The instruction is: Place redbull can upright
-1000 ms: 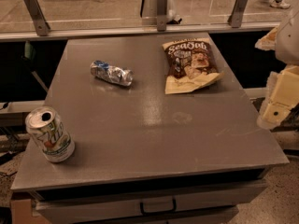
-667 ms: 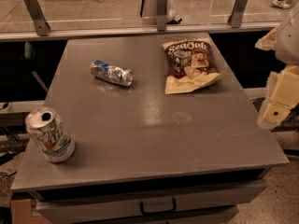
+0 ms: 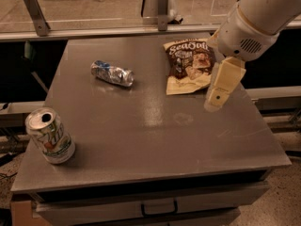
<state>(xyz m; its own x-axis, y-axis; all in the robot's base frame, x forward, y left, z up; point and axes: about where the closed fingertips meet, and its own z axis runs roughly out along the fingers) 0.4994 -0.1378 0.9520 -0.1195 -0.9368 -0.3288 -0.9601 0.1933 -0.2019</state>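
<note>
Dented silver-and-blue redbull can lies on its side, back left, well apart from the right-side end effector.

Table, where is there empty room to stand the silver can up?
The widest bare patch is the middle and front of the table, between the green-and-white can at front left and the pincer hanging over the right side. A narrower strip separates the lying redbull can from the chip bag. Back right is crowded.

Soda can, snack bag, grey table
</note>
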